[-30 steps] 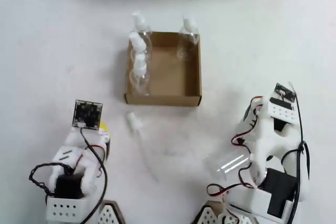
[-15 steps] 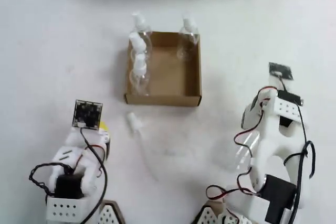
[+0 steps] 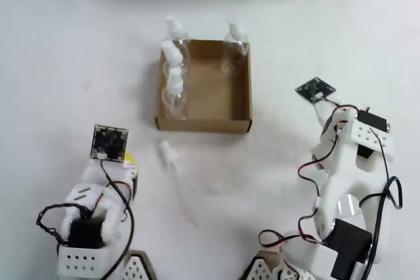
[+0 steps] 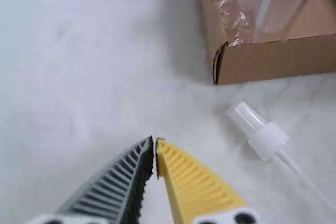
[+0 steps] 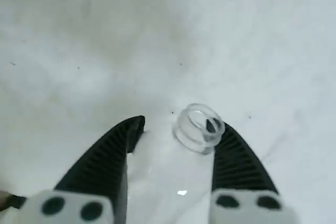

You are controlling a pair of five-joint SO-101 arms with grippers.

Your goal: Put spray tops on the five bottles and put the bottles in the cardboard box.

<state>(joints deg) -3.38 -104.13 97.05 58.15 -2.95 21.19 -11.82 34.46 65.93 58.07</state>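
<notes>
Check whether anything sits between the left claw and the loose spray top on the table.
Nothing visible does. The spray top lies on bare table close to the shut left claw, with open surface between them. The cardboard box stands beyond the top, not in the path.

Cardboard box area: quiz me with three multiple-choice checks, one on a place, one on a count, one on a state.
1. Where is the loose spray top relative to the cardboard box?
A) inside it
B) on the table just outside it
C) balanced on its rim

2. How many bottles stand in the box?
A) two
B) four
C) five

3. How is the left gripper?
A) shut and empty
B) wide open
C) holding a bottle

Answers:
1 B, it lies on bare table beside the box wall.
2 B, three along one wall and one in the opposite corner.
3 A, its fingertips meet with nothing between them.
</notes>
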